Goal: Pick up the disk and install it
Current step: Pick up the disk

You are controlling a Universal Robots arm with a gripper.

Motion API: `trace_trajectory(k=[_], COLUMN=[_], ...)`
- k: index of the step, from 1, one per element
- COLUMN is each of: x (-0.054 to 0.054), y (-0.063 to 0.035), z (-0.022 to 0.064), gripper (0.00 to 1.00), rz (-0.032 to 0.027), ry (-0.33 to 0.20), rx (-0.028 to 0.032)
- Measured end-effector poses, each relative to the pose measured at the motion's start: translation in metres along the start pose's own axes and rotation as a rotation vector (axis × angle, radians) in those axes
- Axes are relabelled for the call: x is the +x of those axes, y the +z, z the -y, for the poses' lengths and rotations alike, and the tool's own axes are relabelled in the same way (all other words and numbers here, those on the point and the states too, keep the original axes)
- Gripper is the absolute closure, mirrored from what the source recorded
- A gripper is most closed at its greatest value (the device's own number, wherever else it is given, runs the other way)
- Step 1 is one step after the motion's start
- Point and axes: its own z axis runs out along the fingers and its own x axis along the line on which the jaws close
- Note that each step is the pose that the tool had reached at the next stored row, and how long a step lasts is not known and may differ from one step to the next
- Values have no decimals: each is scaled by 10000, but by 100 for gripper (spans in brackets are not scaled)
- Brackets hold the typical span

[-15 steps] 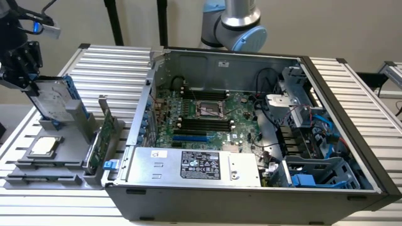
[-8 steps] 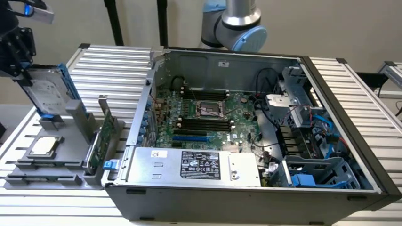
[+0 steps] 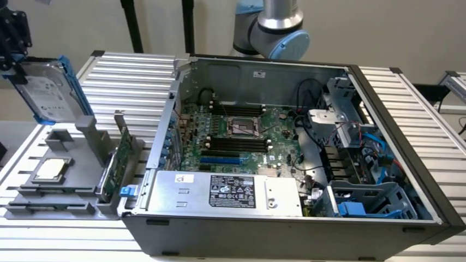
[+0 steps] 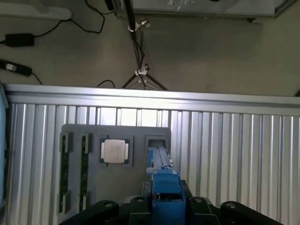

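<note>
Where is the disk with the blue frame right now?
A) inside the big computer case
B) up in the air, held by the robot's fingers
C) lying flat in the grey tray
B: the disk is gripped by the fingers and lifted above the grey tray, outside the computer case.

disk (image 3: 45, 90) clear above holder (image 3: 64, 143), open case (image 3: 291, 232) top, upright card (image 3: 117, 164) between

A ribbed aluminium table (image 3: 131, 82) carries a grey parts tray (image 3: 69, 144) at the exterior view's left and, just beside it, an open computer case (image 3: 291, 237).
</note>
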Motion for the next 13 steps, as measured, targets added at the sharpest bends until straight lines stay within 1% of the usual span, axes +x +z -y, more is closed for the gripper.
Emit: trace_trajectory(k=[2,4,13], x=[-1,-2,10], y=[-92,-184,-604], z=[18,66,458], gripper=[67,67,67], rz=[-1,-1,69], ry=[-2,-3,-17], rx=[-2,-6,-63])
